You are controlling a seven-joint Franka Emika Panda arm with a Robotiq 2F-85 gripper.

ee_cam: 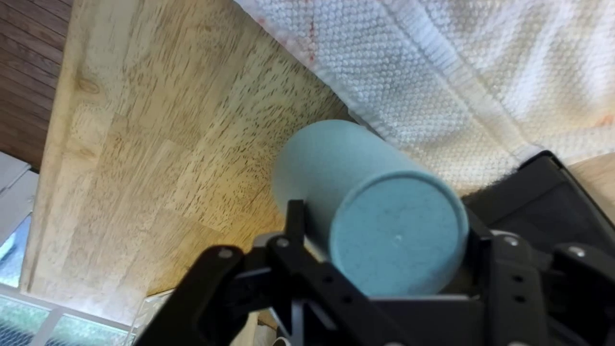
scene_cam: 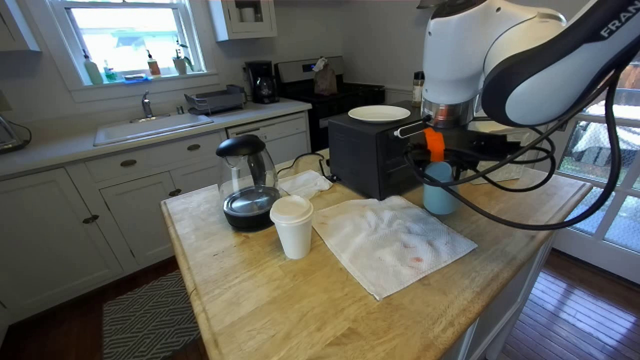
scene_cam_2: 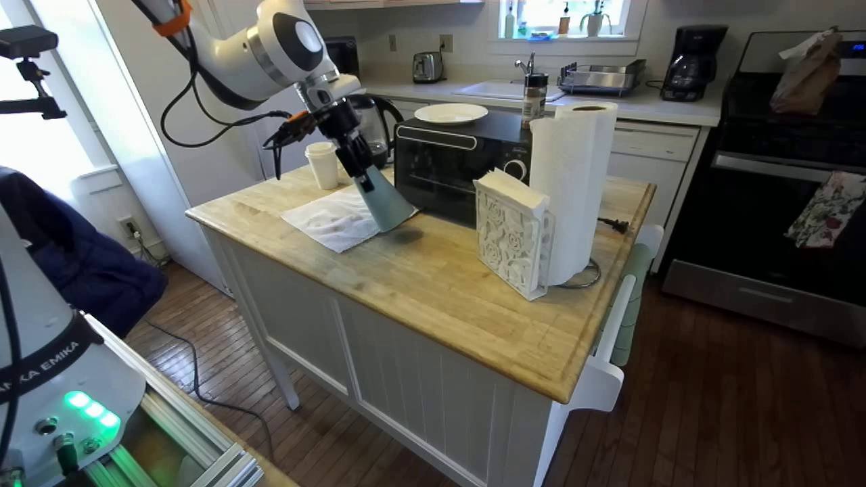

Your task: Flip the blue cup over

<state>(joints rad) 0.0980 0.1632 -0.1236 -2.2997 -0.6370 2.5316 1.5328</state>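
Light blue cup [ee_cam: 346, 158], golden-brown table [ee_cam: 158, 86]

In the wrist view the cup is plain, the pincer [ee_cam: 384, 223] black; towards ten o'clock from the cup the table has dark brown flecks, and towards one o'clock the white cloth [ee_cam: 447, 77] shows a bumpy weave with reddish specks. In an exterior view, the rug [scene_cam: 150, 320] at eight o'clock bears pale geometric lines on dark grey; in an exterior view, the pale towel [scene_cam_2: 827, 210] at three o'clock is flowered.
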